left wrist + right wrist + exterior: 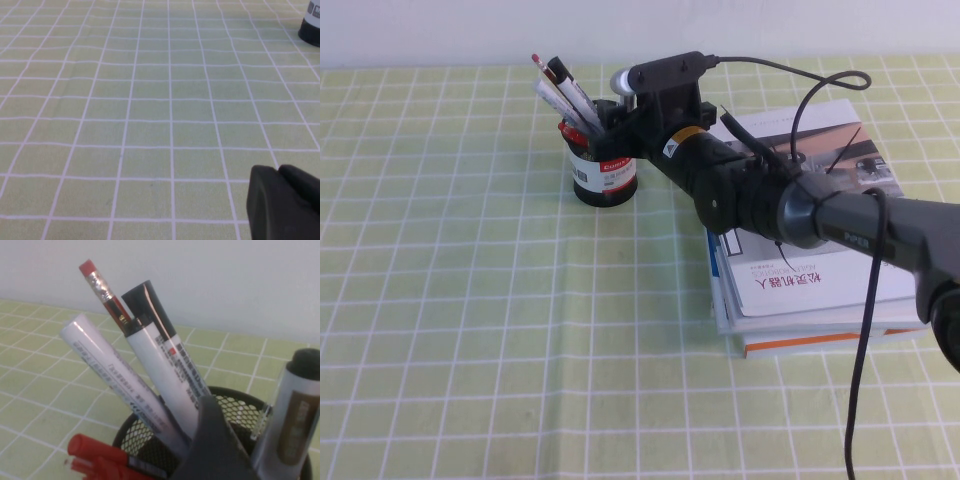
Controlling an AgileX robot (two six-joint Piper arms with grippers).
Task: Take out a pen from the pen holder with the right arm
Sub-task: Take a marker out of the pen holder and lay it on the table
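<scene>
My right gripper (612, 118) hung at the black mesh pen holder (604, 178), jaws apart to straddle a black-capped white marker (165, 365) leaning inside; my left gripper (282, 202) waited over green checked cloth (150, 125).

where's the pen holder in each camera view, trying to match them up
High view: pen holder upper left of centre, open right pincer at its rim.
Left wrist view: only its base, cut off at the edge; left pincer over the tablecloth.
Right wrist view: its mesh rim close up, pens inside.
Shared landmark: green checked tablecloth.
</scene>
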